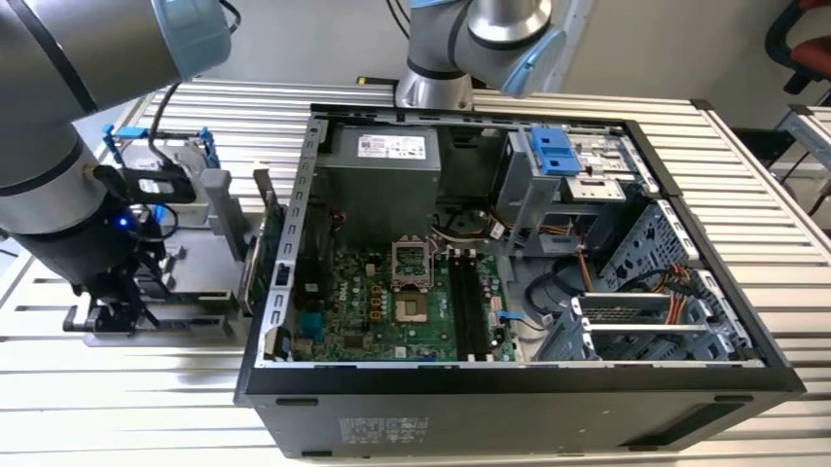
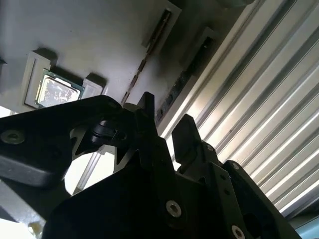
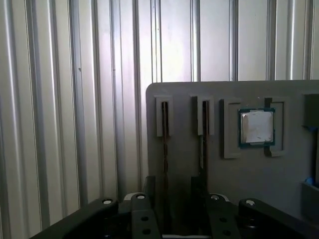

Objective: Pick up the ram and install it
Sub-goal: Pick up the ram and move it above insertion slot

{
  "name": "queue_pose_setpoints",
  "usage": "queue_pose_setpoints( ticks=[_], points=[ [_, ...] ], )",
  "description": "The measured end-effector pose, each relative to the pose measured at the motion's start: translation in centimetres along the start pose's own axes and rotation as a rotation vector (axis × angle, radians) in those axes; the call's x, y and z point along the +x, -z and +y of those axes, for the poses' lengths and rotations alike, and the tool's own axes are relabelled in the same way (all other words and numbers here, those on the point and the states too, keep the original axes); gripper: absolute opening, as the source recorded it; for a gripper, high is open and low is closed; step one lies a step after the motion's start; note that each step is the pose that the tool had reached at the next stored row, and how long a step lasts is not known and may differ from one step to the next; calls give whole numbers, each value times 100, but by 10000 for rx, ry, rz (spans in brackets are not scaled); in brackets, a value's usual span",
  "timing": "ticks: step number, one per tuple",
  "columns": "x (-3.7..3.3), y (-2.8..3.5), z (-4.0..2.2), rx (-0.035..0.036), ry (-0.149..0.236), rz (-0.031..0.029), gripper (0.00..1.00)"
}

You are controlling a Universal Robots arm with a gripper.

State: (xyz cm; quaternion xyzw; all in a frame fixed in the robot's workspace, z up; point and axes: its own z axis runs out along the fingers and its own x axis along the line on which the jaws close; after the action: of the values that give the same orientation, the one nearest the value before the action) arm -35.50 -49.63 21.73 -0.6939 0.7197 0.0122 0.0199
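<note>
Grey moulded tray (image 3: 249, 174) holds thin ram (image 3: 164, 149) edge-up between parted black jaws.

Nothing I can read here. White sticker (image 1: 389, 146) on the power supply (image 1: 377, 185), at the far wall of the case (image 1: 520, 375): print too small. Pale label (image 1: 383, 428) on the case's near outer wall: print unreadable too.

A slatted metal table (image 1: 766, 224) is catching light (bright streaks along the slats); a pale wall (image 1: 311, 39) is standing behind it, a chair (image 1: 795, 39) sitting at the exterior view's right.
</note>
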Motion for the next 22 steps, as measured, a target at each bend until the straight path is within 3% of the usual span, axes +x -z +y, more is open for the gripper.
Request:
queue_pose_setpoints(
  ticks=[14, 22],
  points=[
    [10, -176, -10, -1, -1, -1, 100],
    [14, -214, -14, -2, -1, 1, 100]
  ],
)
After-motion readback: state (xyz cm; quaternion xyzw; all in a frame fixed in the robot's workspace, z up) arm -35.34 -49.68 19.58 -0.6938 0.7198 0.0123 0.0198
